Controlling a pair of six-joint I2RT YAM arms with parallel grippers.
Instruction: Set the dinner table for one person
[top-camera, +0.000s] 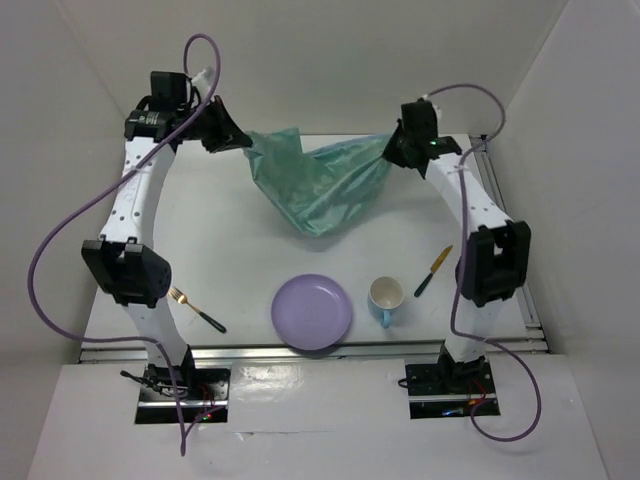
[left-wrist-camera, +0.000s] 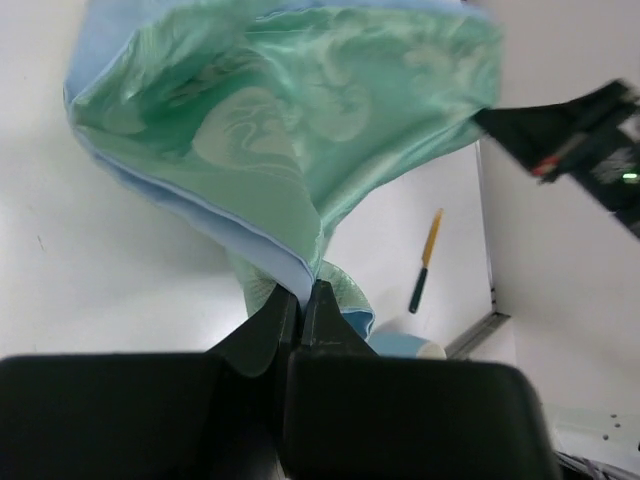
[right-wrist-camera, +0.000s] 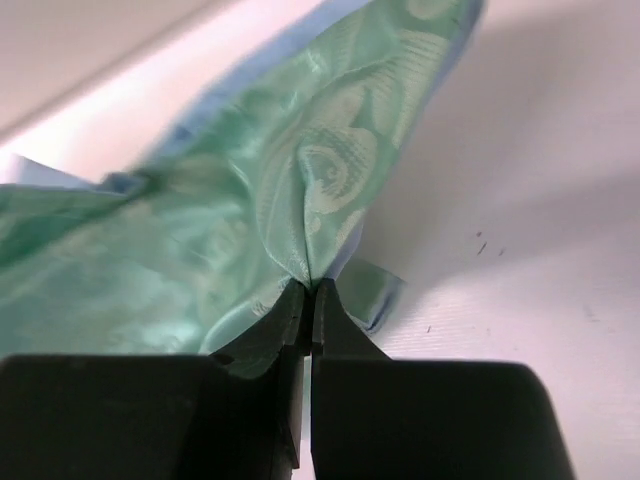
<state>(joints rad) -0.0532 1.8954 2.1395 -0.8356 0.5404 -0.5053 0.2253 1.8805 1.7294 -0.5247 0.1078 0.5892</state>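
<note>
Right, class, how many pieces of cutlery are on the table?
2: a fork at the near left, left of the purple plate; a knife right of the mug. The raised placemat may hide more.

left arm (top-camera: 133, 205): white, rising from its base, bent toward the far left.
left gripper (top-camera: 232, 138): black jaws pinched together on a corner of the shiny green patterned cloth (top-camera: 315, 185).
right arm (top-camera: 478, 205): white, rising, bent toward the far right.
right gripper (top-camera: 393, 150): black jaws pinched together on the cloth's opposite corner.
</note>
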